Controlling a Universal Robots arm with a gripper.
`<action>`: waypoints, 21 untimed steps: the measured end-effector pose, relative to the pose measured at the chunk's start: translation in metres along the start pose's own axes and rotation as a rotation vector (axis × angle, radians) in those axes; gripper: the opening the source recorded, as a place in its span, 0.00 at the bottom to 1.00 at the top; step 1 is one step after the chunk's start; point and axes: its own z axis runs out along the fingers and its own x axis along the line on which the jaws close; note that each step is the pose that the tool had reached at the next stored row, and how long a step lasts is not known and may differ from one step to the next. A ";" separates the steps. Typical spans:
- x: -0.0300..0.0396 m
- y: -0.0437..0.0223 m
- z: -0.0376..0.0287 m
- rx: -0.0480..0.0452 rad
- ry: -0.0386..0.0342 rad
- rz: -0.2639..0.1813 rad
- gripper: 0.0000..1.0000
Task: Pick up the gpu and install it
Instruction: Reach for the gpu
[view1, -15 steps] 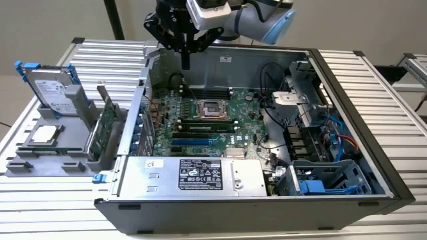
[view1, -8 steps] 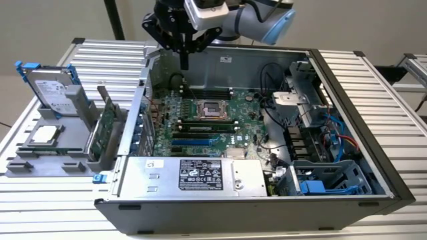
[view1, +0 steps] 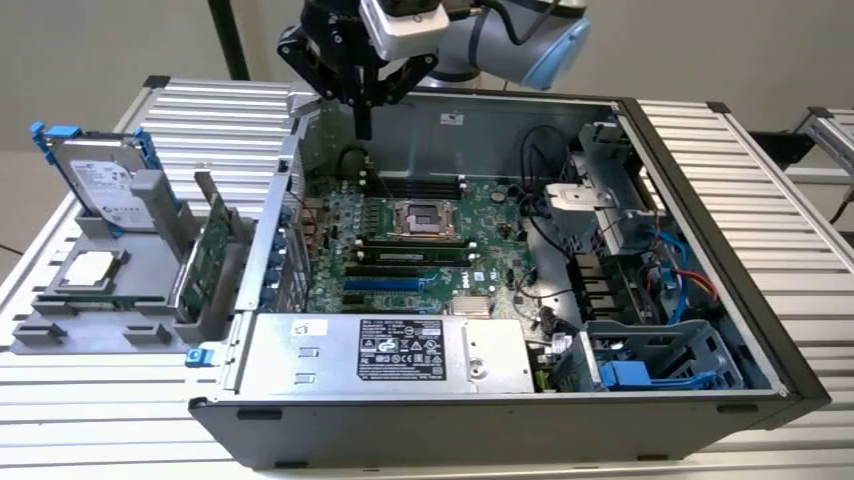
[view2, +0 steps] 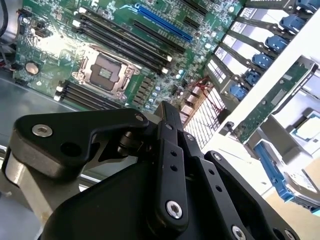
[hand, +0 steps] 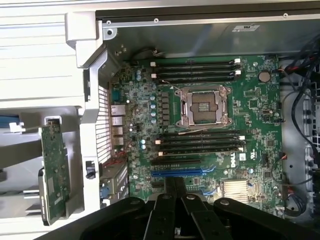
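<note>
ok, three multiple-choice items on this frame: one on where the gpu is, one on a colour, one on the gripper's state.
1. Where is the gpu?
A) plugged in inside the computer case
B) on edge in the gray holder outside the case
C) in the gripper

2. What colour is the frame around the hard drive?
A) blue
B) red
C) yellow

3. The gripper is:
A) shut on the gpu
B) shut, holding nothing, above the open case
C) wide open around the hard drive

Answers:
1 B: the card stands in the holder, at the exterior view's left of the case.
2 A: blue tabs show at the drive's corners.
3 B: in the exterior view the gripper narrows to one thin tip with nothing in it.
</note>
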 end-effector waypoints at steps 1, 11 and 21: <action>0.0015 -0.0001 0.0000 0.0000 0.0000 0.000 0.00; 0.0164 -0.0012 -0.0003 0.0000 0.0000 0.000 0.00; 0.0262 -0.0033 -0.0006 0.0000 0.0000 0.000 0.00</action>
